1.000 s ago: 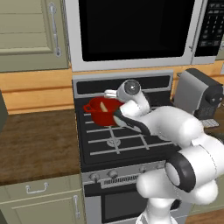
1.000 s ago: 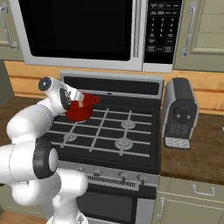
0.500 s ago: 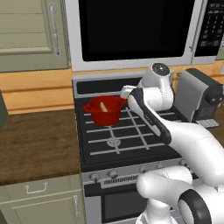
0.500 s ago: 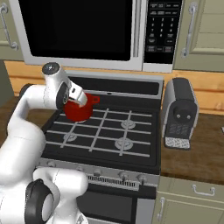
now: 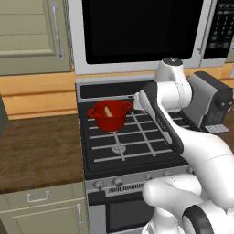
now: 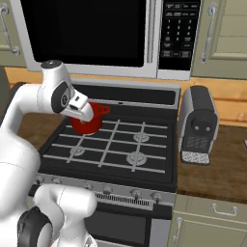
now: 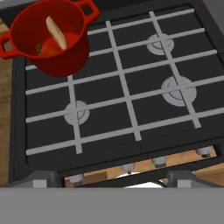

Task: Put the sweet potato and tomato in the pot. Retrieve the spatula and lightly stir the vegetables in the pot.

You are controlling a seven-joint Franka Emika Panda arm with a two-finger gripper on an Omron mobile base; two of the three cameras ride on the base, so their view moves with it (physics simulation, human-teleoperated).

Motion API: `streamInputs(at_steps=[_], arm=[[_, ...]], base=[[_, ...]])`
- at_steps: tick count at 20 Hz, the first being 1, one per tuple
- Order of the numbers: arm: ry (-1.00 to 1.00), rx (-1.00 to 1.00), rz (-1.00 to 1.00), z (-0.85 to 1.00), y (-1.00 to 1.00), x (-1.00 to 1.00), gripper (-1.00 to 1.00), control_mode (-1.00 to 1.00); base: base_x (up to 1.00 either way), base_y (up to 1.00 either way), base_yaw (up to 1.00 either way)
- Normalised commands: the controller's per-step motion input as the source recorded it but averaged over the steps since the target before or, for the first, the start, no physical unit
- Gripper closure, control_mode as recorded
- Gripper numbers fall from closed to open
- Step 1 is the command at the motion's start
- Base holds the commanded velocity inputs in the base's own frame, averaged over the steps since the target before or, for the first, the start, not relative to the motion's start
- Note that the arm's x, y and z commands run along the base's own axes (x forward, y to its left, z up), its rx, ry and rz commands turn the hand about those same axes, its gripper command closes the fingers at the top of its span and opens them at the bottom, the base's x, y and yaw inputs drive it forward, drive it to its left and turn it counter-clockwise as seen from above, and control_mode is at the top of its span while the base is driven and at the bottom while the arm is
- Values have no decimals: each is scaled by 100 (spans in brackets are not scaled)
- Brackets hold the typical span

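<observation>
The red pot [image 5: 109, 116] stands on the stove's back left burner. In the hand view the pot [image 7: 48, 37] is at the top left. Inside it lie the pale sweet potato [image 7: 57, 31] and the red tomato [image 7: 48, 49]. My gripper [image 7: 111, 180] is open, its dark fingertips [image 7: 43, 178] wide apart with nothing between them. It hovers high over the front of the stove, looking down on the grates. In the left base view my hand [image 5: 140, 98] hangs just right of the pot's rim; in the right base view it covers part of the pot [image 6: 91, 123]. The spatula is out of view.
A grey coffee maker [image 5: 211, 103] stands on the counter right of the stove [image 7: 131, 109]. The microwave [image 5: 137, 32] hangs low above the stove. A wooden counter [image 5: 36, 151] lies to the left. Knobs [image 7: 159, 161] line the stove's front edge.
My arm has straightened upward and the hand has pulled away from over the pot, to its right and higher. Pot and vegetables have stayed put.
</observation>
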Motion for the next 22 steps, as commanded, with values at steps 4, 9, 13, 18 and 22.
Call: streamInputs(at_steps=[4,9,13,18,22], arm=[[0,0,-1,0,-12,-34,-100,100],[0,0,0,0,0,0,-100,100],[0,0,0,0,0,0,-100,100],[0,0,0,0,0,0,-100,100],[0,0,0,0,0,0,-100,100]], base=[[-27,-33,-2],[-31,-99,-1],[0,-100,0],[5,-99,0],[70,-64,-5]])
